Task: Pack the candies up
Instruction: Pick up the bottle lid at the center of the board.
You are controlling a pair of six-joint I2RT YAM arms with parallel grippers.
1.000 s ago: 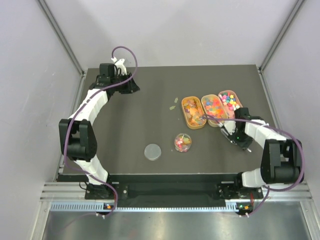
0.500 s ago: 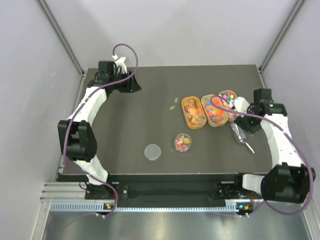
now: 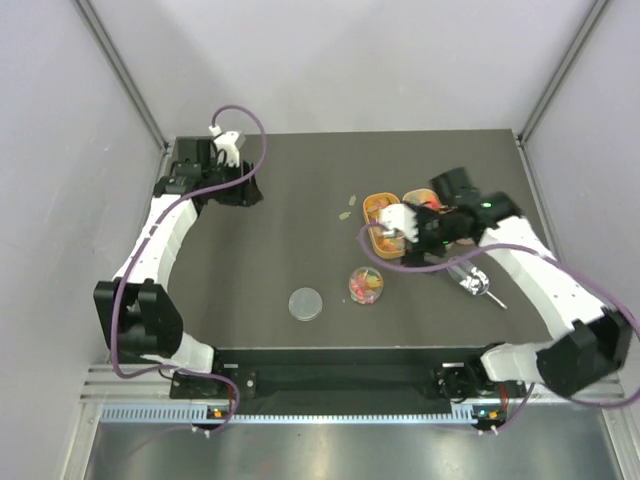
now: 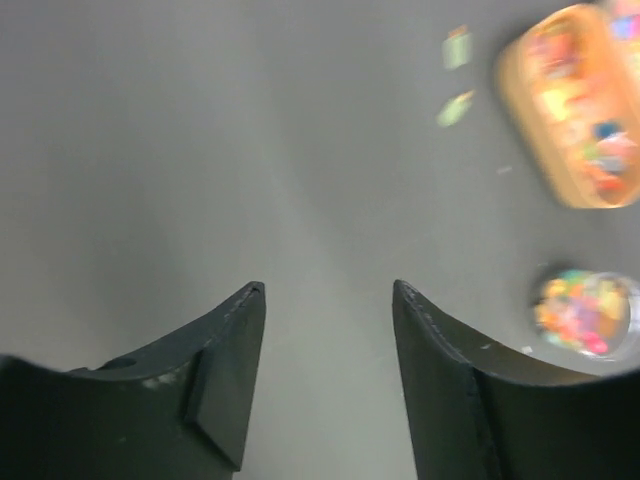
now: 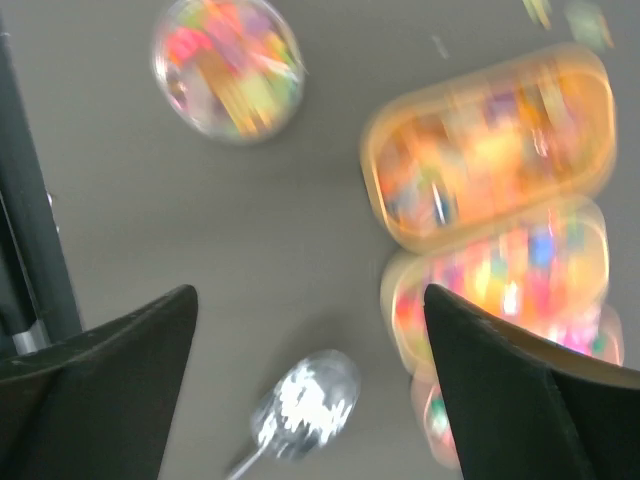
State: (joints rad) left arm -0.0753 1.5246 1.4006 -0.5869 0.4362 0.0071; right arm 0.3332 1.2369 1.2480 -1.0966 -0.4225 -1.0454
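The candies fill three orange oval trays (image 5: 560,75) and a small clear round dish (image 3: 366,284); two loose pieces (image 3: 347,210) lie left of the trays. In the right wrist view the dish candies (image 5: 228,65) are at the upper left and the tray candies (image 5: 495,150) at the right, all blurred. My right gripper (image 5: 310,290) hangs open and empty above the table between the trays and a metal spoon (image 5: 300,405). My left gripper (image 4: 328,285) is open over bare table at the far back left, well away from the candies.
The dish's clear lid (image 3: 306,303) lies to the left of the dish. The spoon (image 3: 478,285) rests on the table right of the dish. My right arm covers part of the trays in the top view. Cage walls stand around the dark table (image 3: 300,240).
My right gripper opened and left the spoon on the table, then swung left over the trays. My left gripper opened wider and its arm shifted slightly left.
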